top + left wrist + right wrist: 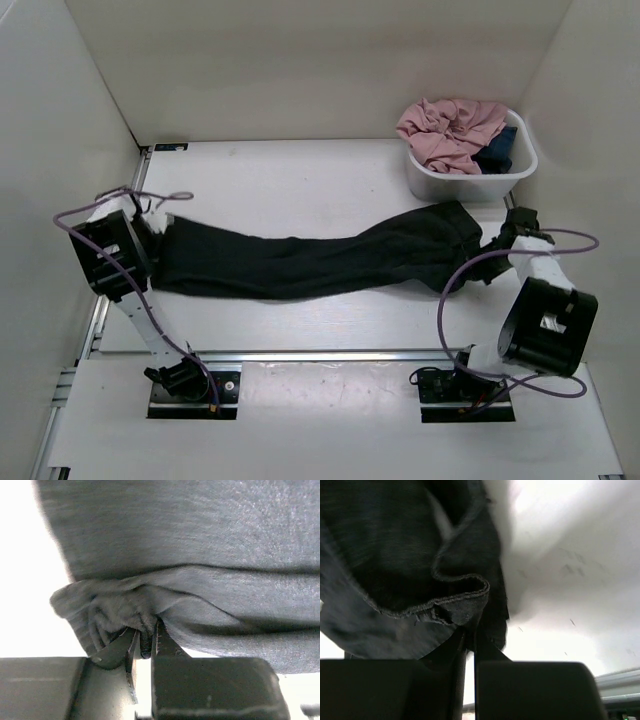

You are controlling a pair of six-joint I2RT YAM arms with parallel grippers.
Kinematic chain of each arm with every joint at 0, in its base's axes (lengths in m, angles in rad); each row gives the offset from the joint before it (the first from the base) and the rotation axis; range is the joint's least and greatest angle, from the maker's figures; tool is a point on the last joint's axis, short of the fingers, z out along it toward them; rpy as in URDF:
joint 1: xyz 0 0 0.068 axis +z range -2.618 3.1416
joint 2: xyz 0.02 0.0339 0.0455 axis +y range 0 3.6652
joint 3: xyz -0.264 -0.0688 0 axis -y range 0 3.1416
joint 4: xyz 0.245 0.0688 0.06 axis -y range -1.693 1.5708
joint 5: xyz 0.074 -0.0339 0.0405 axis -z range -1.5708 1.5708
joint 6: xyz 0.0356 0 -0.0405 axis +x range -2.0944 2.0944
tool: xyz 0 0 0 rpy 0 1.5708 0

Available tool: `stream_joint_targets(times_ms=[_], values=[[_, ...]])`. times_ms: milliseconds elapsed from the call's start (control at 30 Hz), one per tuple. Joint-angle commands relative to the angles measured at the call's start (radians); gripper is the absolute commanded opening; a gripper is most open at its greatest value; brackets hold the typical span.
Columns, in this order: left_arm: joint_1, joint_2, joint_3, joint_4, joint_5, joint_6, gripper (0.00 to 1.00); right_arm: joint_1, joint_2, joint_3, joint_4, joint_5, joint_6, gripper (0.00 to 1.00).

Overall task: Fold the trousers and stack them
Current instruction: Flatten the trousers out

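Observation:
The black trousers lie stretched out lengthwise across the table, from the left arm to the right arm. My left gripper is shut on their left end; in the left wrist view the cloth bunches between the closed jaws of the gripper. My right gripper is shut on their right end, near the tub; in the right wrist view a hemmed edge folds over just above the closed jaws of the gripper.
A white tub stands at the back right, holding a pink garment and a small dark blue garment. White walls enclose the table on the left, back and right.

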State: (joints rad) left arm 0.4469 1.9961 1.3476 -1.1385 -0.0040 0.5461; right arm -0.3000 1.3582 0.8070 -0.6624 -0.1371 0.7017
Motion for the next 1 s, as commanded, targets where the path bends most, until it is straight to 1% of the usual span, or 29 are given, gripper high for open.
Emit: stream_joint_targets(times_ms=[0, 33, 67, 100, 167, 200, 267, 300, 333, 367, 400, 433, 467, 500, 533, 600, 633, 667, 700, 733, 767, 800, 833, 900, 967], values=[[-0.056, 0.062, 0.270, 0.247, 0.013, -0.073, 0.14, 0.001, 0.100, 0.177, 0.070, -0.004, -0.019, 0.00], [-0.056, 0.081, 0.332, 0.212, 0.013, -0.074, 0.14, 0.001, 0.117, 0.225, 0.057, -0.004, -0.019, 0.00], [-0.056, 0.111, 0.455, 0.183, 0.003, -0.084, 0.14, 0.001, 0.130, 0.272, 0.040, -0.004, -0.028, 0.00], [-0.056, 0.112, 0.511, 0.156, 0.002, -0.084, 0.14, 0.001, 0.142, 0.364, 0.005, -0.004, -0.028, 0.00], [-0.056, 0.124, 0.631, 0.073, 0.002, -0.075, 0.14, 0.001, 0.142, 0.449, -0.037, 0.007, -0.054, 0.00], [-0.056, 0.106, 0.657, 0.050, 0.002, -0.061, 0.14, -0.008, 0.142, 0.487, -0.087, 0.017, -0.054, 0.00], [-0.056, 0.070, 0.691, 0.007, 0.002, -0.042, 0.14, -0.028, 0.122, 0.570, -0.137, 0.017, -0.070, 0.00], [-0.056, 0.046, 0.691, -0.018, -0.010, -0.019, 0.14, -0.039, 0.098, 0.584, -0.161, 0.017, -0.086, 0.00], [-0.044, -0.012, 0.677, -0.027, -0.019, -0.003, 0.14, -0.068, 0.078, 0.584, -0.201, 0.004, -0.100, 0.00], [-0.043, -0.043, 0.662, -0.027, -0.034, 0.024, 0.14, -0.089, 0.029, 0.560, -0.216, -0.028, -0.100, 0.00], [-0.010, -0.077, 0.610, -0.036, -0.060, 0.038, 0.14, -0.112, -0.002, 0.531, -0.229, -0.051, -0.114, 0.00], [0.007, -0.141, 0.579, -0.046, -0.076, 0.055, 0.14, -0.164, -0.036, 0.494, -0.239, -0.079, -0.123, 0.00], [0.024, -0.173, 0.540, -0.046, -0.109, 0.090, 0.14, -0.186, -0.106, 0.410, -0.255, -0.105, -0.136, 0.00], [0.042, -0.206, 0.492, -0.046, -0.122, 0.110, 0.14, -0.186, -0.141, 0.365, -0.267, -0.105, -0.136, 0.00], [0.079, -0.276, 0.373, -0.046, -0.132, 0.126, 0.14, -0.186, -0.213, 0.318, -0.278, -0.105, -0.136, 0.00], [0.117, -0.345, 0.239, -0.037, -0.133, 0.176, 0.14, -0.186, -0.286, 0.198, -0.278, -0.136, -0.127, 0.00], [0.151, -0.414, 0.091, -0.024, -0.133, 0.193, 0.14, -0.186, -0.354, 0.085, -0.278, -0.136, -0.114, 0.00], [0.165, -0.448, 0.011, 0.008, -0.133, 0.208, 0.14, -0.186, -0.388, 0.033, -0.278, -0.136, -0.114, 0.00], [0.186, -0.480, -0.149, 0.038, -0.142, 0.239, 0.14, -0.186, -0.418, -0.015, -0.287, -0.124, -0.101, 0.00], [0.187, -0.534, -0.228, 0.074, -0.152, 0.250, 0.14, -0.186, -0.465, -0.107, -0.298, -0.113, -0.087, 0.00], [0.197, -0.552, -0.299, 0.147, -0.174, 0.268, 0.14, -0.186, -0.485, -0.153, -0.307, -0.104, -0.067, 0.00], [0.206, -0.563, -0.412, 0.186, -0.186, 0.268, 0.14, -0.186, -0.517, -0.242, -0.292, -0.090, -0.056, 0.00], [0.207, -0.563, -0.454, 0.225, -0.200, 0.268, 0.14, -0.186, -0.530, -0.280, -0.283, -0.090, -0.042, 0.00], [0.248, -0.563, -0.519, 0.314, -0.211, 0.268, 0.14, -0.186, -0.548, -0.337, -0.263, -0.075, -0.012, 0.00], [0.282, -0.533, -0.519, 0.338, -0.211, 0.268, 0.14, -0.197, -0.557, -0.353, -0.263, -0.041, -0.011, 0.00]])
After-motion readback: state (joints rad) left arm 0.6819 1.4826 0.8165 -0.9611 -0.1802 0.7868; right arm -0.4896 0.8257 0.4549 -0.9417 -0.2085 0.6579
